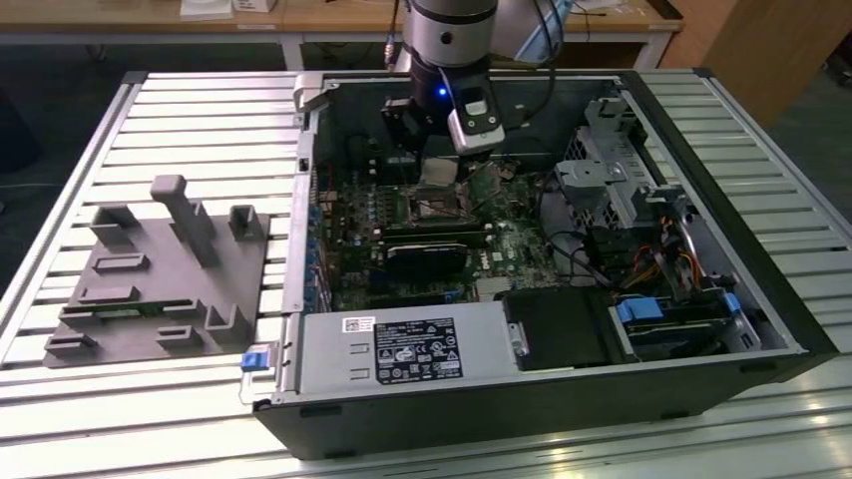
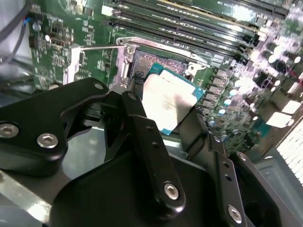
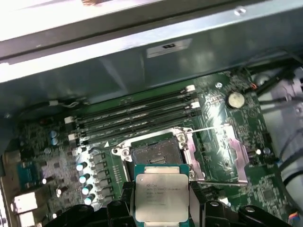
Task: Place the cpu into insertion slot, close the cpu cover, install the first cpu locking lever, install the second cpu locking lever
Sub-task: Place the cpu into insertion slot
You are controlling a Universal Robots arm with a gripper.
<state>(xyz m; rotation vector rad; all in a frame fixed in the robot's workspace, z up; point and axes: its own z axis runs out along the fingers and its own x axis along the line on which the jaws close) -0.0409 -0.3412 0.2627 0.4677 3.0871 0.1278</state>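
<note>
Fingers (image 2: 144,127): closed on the chip, one black finger on each of two opposite edges; seen in both wrist views.
Chip (image 3: 161,196): square, silvery-tan top with a green border, held flat between the fingers. It hangs above the board, partly over the socket, not seated.
Socket (image 3: 154,153): square, dark centre, thin silver rim. It lies bare and open on the green board, next to the row of long black memory slots (image 3: 132,116).
Cover plate (image 3: 233,152): silver frame with a cut-out middle, swung back off the socket and resting to one side of it.
Levers: two thin wire rods (image 3: 208,128) run along the edges of the open cover plate; whether they are latched, I cannot tell.
Arm (image 1: 446,40): reaches straight down into the open computer case (image 1: 533,399).
Tabletop (image 1: 200,110): slatted metal, carrying the case.
Grey block (image 1: 160,279): moulded holder on the slats, at the exterior view's left, close beside the case.
</note>
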